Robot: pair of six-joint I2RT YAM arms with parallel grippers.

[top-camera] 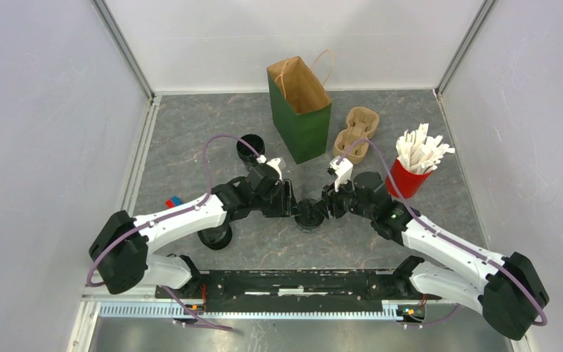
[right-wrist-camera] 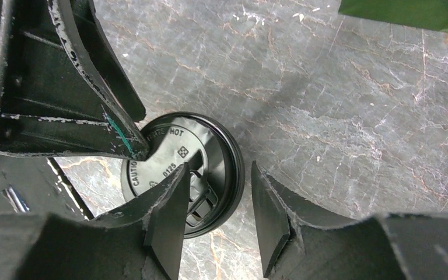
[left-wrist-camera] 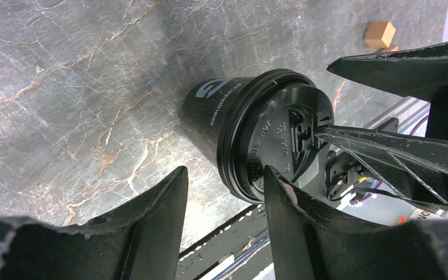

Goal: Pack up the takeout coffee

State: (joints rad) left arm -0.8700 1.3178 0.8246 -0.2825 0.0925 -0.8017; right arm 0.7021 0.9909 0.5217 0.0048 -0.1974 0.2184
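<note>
Marble tabletop (top-camera: pixel 190 132); green bag (top-camera: pixel 302 125) behind cup (top-camera: pixel 309 214)

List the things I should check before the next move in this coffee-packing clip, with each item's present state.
1. The lid is on the centre cup: ok. Fully snapped down: cannot tell.
2. The left gripper is open: ok.
3. The right gripper is open: ok.
4. The cup sits between one gripper's fingers, ready to grasp: not ok. Each gripper only has one finger over the lid.
5. The green paper bag stands upright with its mouth open: ok.
</note>
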